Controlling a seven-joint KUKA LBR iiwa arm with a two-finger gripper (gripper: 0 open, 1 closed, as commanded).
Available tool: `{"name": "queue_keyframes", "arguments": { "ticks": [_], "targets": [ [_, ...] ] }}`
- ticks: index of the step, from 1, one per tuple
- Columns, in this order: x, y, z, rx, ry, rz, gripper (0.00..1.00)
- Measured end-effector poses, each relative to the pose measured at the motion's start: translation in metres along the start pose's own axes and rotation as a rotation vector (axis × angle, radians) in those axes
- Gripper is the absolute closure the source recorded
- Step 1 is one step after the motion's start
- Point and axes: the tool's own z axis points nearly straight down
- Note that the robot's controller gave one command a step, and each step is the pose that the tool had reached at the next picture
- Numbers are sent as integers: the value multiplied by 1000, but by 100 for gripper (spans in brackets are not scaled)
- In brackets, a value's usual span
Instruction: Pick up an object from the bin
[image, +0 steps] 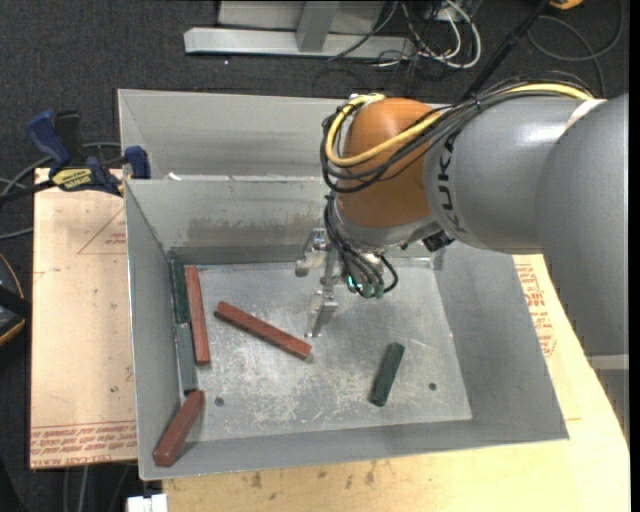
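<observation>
**Position.** The gripper (320, 318) hung low over the floor of the bin (300, 392), its tip at the 4 o'clock end of a reddish-brown bar (262, 331). That bar lay flat near the floor's centre, running from 10 o'clock to 4 o'clock. Contact with it could not be confirmed.

**Claw.** Released or clenched: cannot tell. Nothing was seen grasped.

**Other contents.** 1 dark green bar (386, 374) lay apart at 4 o'clock. A second reddish bar (197, 313) lay along the 9 o'clock wall, and a reddish block (179, 427) sat in the 7 o'clock corner.

**Handling, as judged.** The central bar looked stiff, light and not fragile, and smooth enough to slip. It sits low on the metal, so the claw must close across its narrow width right at floor level. A hold near mid-length would keep it level, whereas a hold at the end would likely let it droop or twist.
</observation>
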Motion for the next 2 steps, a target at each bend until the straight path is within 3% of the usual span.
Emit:
{"name": "queue_keyframes", "arguments": {
  "ticks": [1, 2],
  "targets": [
    [-2, 0, -4, 0, -7, 1, 0],
    [50, 58, 59, -6, -20, 39, 100]
  ]
}}
